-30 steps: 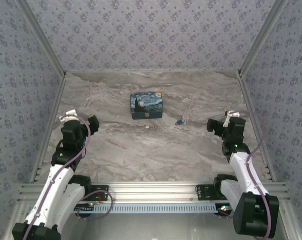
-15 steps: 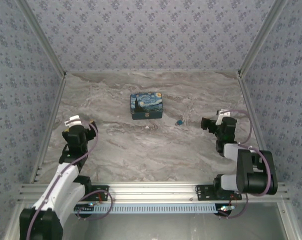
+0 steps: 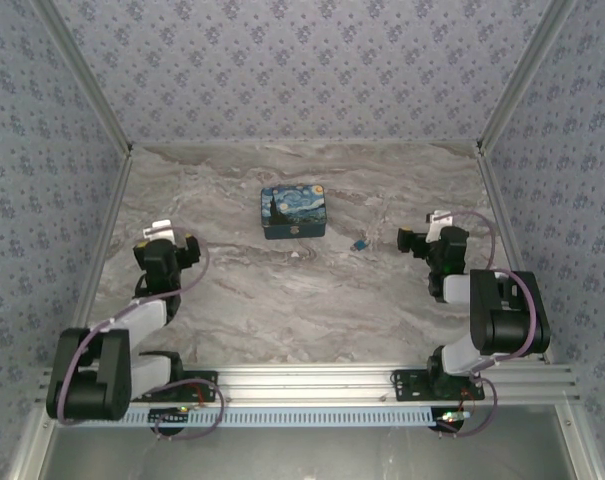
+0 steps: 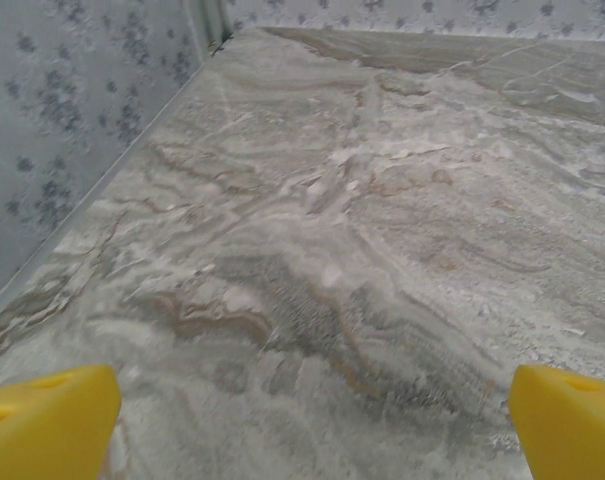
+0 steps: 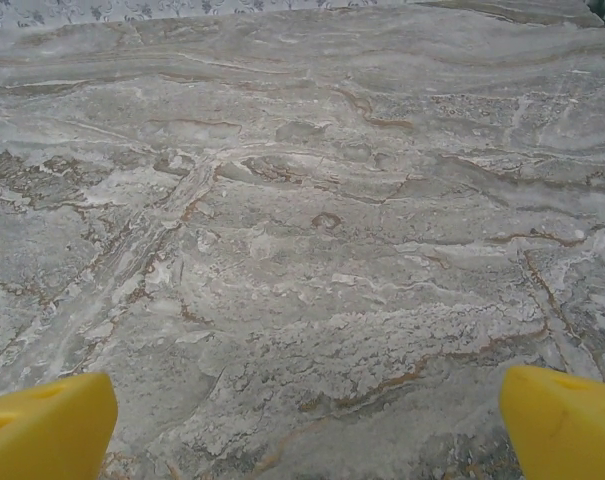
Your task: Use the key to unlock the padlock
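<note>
On my overhead feed, a rectangular blue-and-yellow starry-night printed box point(image 3: 293, 211) sits flat on the grey-brown marble-patterned tabletop point(image 3: 282, 300), toward its far middle. Pale blue floral-papered walls point(image 3: 302, 70) close three sides; a ribbed aluminium rail point(image 3: 312, 378) runs along the near edge.

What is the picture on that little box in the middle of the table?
The box carries a dark blue night-sky print with yellow touches, clearest in the top external view.
</note>
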`<move>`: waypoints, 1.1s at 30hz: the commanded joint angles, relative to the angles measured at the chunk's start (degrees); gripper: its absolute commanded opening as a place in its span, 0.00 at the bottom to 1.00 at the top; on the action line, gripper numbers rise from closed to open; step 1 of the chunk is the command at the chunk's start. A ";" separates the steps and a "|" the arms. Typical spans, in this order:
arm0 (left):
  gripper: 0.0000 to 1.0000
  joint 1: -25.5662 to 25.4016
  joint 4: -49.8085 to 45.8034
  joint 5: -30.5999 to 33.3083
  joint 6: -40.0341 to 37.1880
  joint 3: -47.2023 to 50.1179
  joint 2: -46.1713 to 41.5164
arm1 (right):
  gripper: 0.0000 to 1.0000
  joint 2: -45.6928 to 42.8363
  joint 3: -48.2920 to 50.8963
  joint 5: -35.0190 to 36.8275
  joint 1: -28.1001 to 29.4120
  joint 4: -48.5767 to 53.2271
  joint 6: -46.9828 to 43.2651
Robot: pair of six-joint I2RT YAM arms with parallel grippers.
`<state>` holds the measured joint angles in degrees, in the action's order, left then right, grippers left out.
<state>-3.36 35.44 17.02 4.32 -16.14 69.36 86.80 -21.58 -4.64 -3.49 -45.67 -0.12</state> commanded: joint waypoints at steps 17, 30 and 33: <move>0.99 3.76 12.60 -9.35 -1.58 -6.80 18.48 | 1.00 0.30 -0.83 2.62 0.82 -0.03 -1.47; 0.99 3.78 12.28 -9.38 -1.59 -6.84 18.36 | 1.00 0.31 -0.83 2.74 0.91 -0.03 -1.55; 0.99 3.78 12.29 -9.37 -1.65 -6.84 18.36 | 1.00 0.31 -0.85 2.75 0.90 -0.03 -1.53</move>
<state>0.34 47.72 8.32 2.20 -22.46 88.20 86.80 -21.58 -2.74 -2.94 -45.60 -0.75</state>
